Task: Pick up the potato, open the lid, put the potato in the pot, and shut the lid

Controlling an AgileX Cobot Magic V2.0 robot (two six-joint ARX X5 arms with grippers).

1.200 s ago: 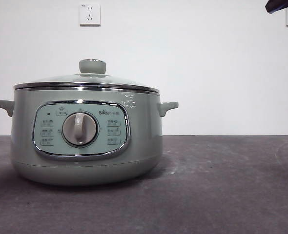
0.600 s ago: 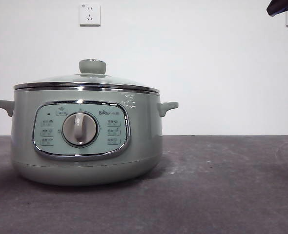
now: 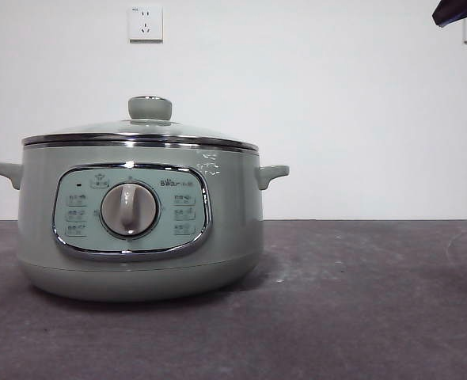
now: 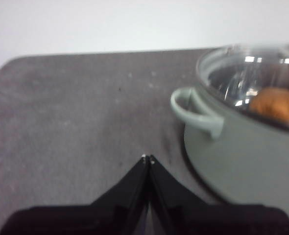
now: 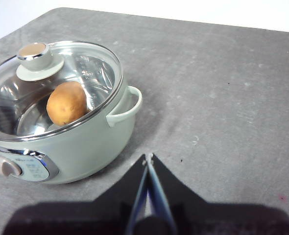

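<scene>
The table is a dark grey mat carrying a single appliance. The pot stands upright on its left part in the front view, dial facing the camera, both side handles free. The lid sits level on the pot's rim, knob uppermost. The potato lies inside the pot, seen through the glass in both wrist views.

Left gripper — jaws pressed together, holding nothing, above bare table beside one pot handle. Right gripper — likewise closed and empty, clear of the other handle.

Judgement: all four steps appear complete. Residual risk is slight: an arm swinging low on withdrawal could clip a handle and unseat the lid.
</scene>
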